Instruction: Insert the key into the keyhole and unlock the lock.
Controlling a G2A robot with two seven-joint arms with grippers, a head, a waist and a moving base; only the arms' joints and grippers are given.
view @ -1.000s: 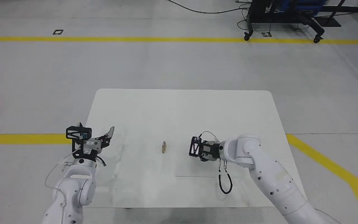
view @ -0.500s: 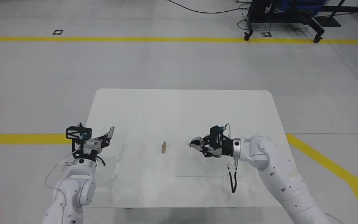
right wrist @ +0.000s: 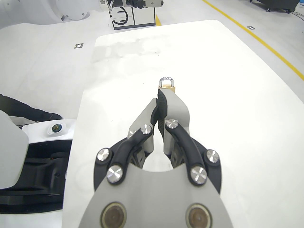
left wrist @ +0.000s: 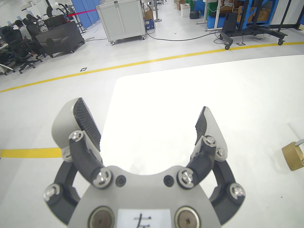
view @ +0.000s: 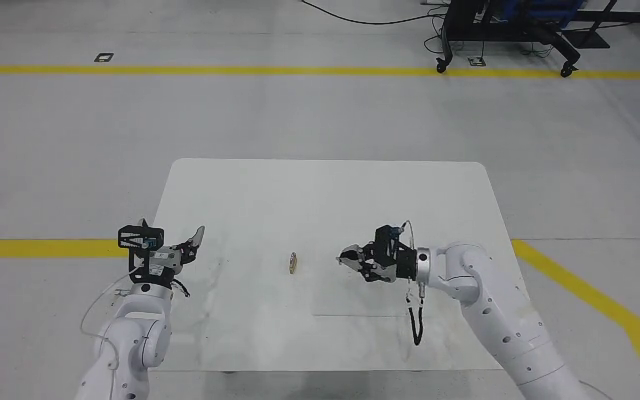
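Squarely lined up with the padlock.
The right gripper, fingers pressed together, points at it, likely for insertion; left gripper hangs spread.

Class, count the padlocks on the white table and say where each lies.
1. The padlock lies near the middle of the table, between the left pincer and the right pincer, touching neither.
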